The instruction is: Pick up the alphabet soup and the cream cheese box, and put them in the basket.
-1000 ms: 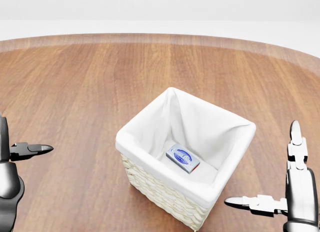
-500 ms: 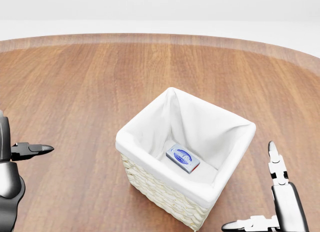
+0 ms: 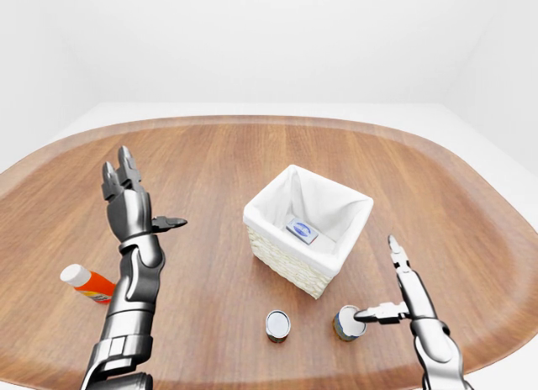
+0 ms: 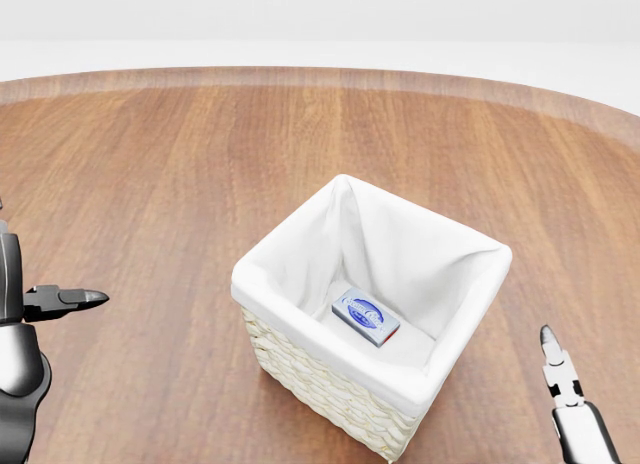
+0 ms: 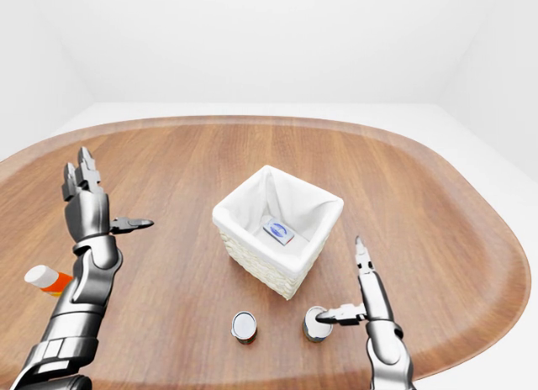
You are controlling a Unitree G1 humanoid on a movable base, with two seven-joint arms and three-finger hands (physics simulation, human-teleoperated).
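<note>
The cream cheese box [image 4: 365, 317], pale blue with a round blue mark, lies flat on the white lining inside the wicker basket [image 3: 290, 257]. Two small cans stand below the basket in the left-eye view, one to the left [image 3: 278, 325] and one to the right [image 3: 346, 323]. I cannot tell which is the alphabet soup. My right hand [image 3: 380, 282] is open. Its thumb tip rests at the right can's top and its long fingers point up. My left hand [image 3: 151, 192] is open and raised at the left, far from the basket, holding nothing.
An orange bottle with a white cap [image 3: 87, 283] lies at the left by my left forearm. The round wooden table's edge [image 3: 504, 318] curves far behind my right hand. Bare wood stretches above the basket.
My right hand has dropped toward the bottom of the head view; only one finger and part of the hand still show there. The left hand, basket and box have not moved.
</note>
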